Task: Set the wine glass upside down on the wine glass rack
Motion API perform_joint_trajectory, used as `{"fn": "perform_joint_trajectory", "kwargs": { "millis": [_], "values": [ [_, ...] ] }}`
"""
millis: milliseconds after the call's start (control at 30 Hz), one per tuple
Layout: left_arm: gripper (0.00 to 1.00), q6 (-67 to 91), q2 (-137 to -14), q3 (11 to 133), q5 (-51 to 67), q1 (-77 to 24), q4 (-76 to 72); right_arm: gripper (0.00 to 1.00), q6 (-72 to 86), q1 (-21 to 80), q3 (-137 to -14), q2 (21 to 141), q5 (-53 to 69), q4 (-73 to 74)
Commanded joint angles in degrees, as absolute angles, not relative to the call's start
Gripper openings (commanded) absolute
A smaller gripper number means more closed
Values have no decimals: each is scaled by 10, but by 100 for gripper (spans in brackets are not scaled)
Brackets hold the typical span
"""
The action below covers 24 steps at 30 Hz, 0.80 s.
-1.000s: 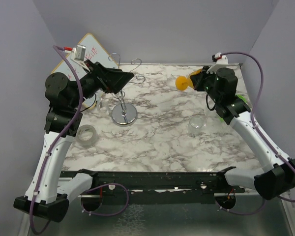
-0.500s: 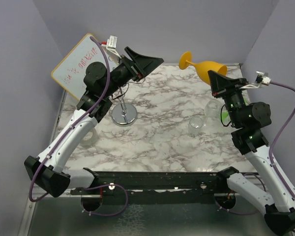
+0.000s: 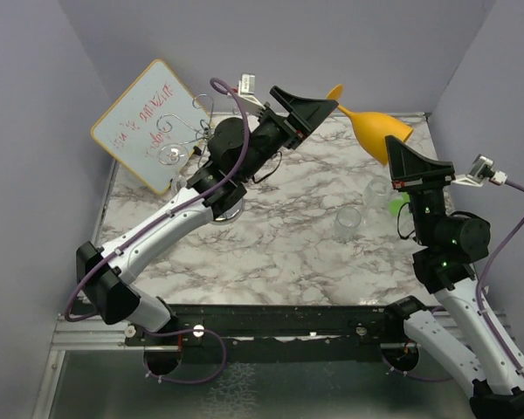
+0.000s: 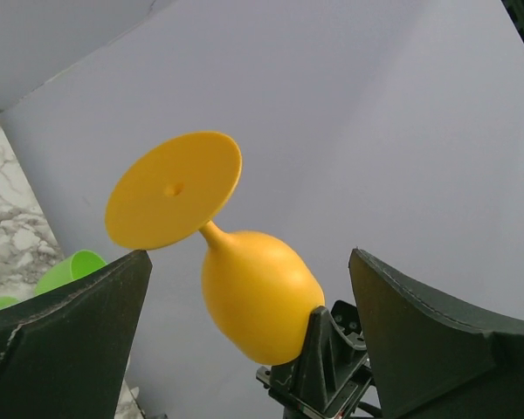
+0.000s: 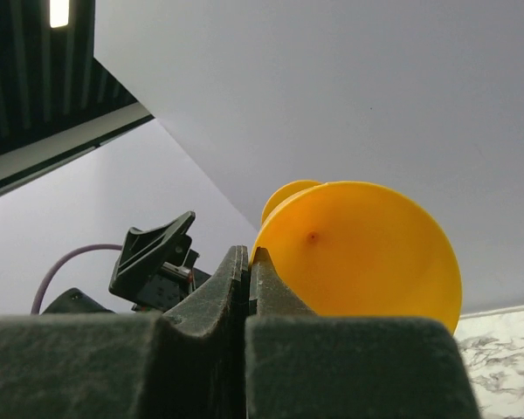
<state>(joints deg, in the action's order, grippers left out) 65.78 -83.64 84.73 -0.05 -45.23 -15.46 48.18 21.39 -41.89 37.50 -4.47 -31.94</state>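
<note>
Wine glass (image 3: 373, 131) aloft over the table's (image 3: 279, 253) back right corner, between the left arm's fingers (image 3: 301, 105) and right arm's fingers (image 3: 410, 161); rack (image 3: 176, 144) back left, before a whiteboard (image 3: 140, 109); tumbler (image 3: 349, 223) right of centre.

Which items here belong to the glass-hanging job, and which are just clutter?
Job: yellow wine glass; wine glass rack; right claw holding the glass; left claw, open by its foot.
Clutter: whiteboard; clear glass; green cup.
</note>
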Motion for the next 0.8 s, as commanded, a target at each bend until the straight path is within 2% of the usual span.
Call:
{"fn": "perform_joint_trajectory", "kwargs": {
  "millis": [0,233,367,633,767],
  "values": [
    [94,666,-850,853,-92,-488,-181,1,539,215,-410,375,-45,-368],
    [92,673,-836,819,-179,-515,-192,1,543,215,-408,380,-42,-374],
    [91,680,-837,815,-182,-515,-209,1,550,215,-406,387,-34,-386],
    [67,687,-860,846,-219,-524,-214,1,574,215,-396,401,-11,-410],
    [61,694,-873,858,-223,-530,-218,1,572,215,-393,409,9,-417]
  ]
}}
